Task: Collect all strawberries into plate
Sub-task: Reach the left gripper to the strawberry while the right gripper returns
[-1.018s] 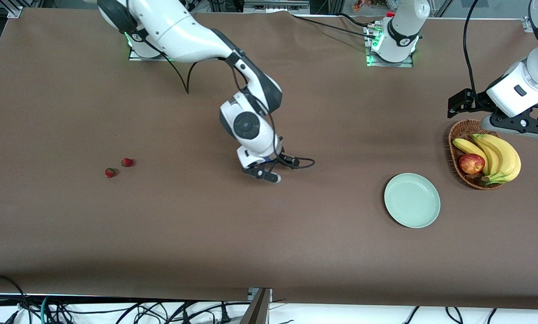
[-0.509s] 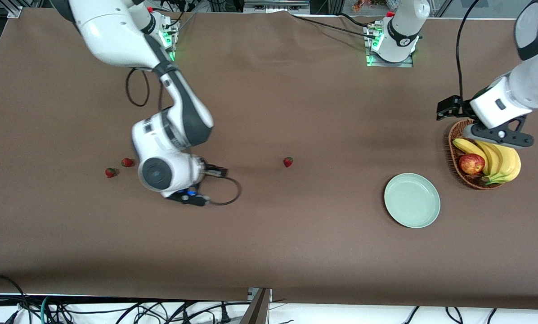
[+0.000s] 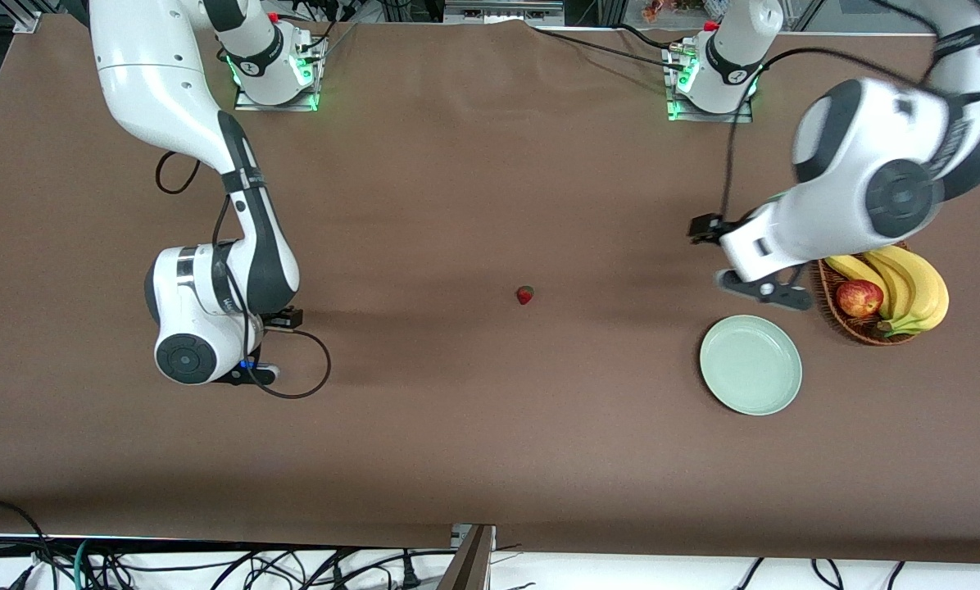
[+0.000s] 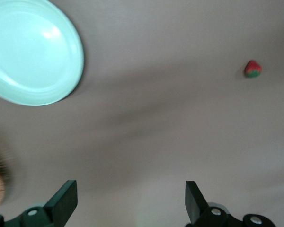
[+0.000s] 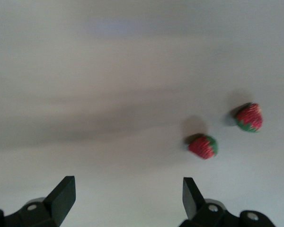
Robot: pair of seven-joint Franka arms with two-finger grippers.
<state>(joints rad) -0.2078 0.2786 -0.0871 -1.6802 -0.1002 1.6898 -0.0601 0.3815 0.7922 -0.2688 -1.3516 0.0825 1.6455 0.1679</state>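
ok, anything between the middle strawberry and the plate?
Nothing visible. Bare table lies between the strawberry and the plate. The left gripper, open, is over the table beside the plate's rim, above that stretch, not resting on it. The basket sits past the plate, toward the left arm's end.

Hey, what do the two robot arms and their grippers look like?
Both arms have glossy white shells with dark grey joints and round grey caps. Black cables loop along each arm. The bases glow green. The left gripper and right gripper each have two flat black fingers on a black bracket.
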